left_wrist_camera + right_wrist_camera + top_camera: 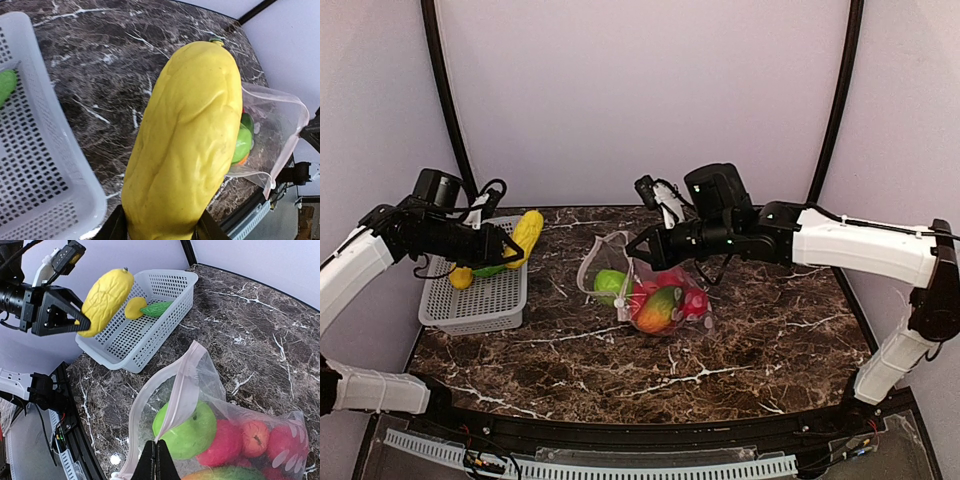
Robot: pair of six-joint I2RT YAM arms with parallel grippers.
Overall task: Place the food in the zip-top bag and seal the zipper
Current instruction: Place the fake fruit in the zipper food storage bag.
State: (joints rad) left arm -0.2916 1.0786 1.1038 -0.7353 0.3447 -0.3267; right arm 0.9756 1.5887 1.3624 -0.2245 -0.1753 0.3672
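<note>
Zip-top bag (603, 243), where is it from your side?

Near the middle of the desk (770, 330), lying on its side, mouth turned toward the basket (470, 300). There's food in it already: a green apple (187, 432) closest to the opening, several red pieces (227, 442) behind it, and an orange-green fruit (660, 308) at the near side.

And the mouth, is anything holding it?

The right claw (156, 460). Its two fingers are pressed flat together on the bag's edge, right where the pale pink zipper (175, 400) runs down to them. That lifts the lip, so the opening gapes. I can't make out the slider tab.

What about the other arm?

The left claw (80, 322) is clamped on the stem-less end of a long yellow fruit (527, 235). The fruit sticks out past the fingers, tilted upward, in the air at the basket's right side and well apart from the bag. Seen from the left wrist, its far tip points toward the far edge of the desk.

Anything left in the basket?

Two pieces at its far end: a small yellow one (135, 307) and a green one (157, 309) lying beside it, touching.

Is the bag sealed anywhere?

Not at the end I can see; the pink strip there is parted.
</note>
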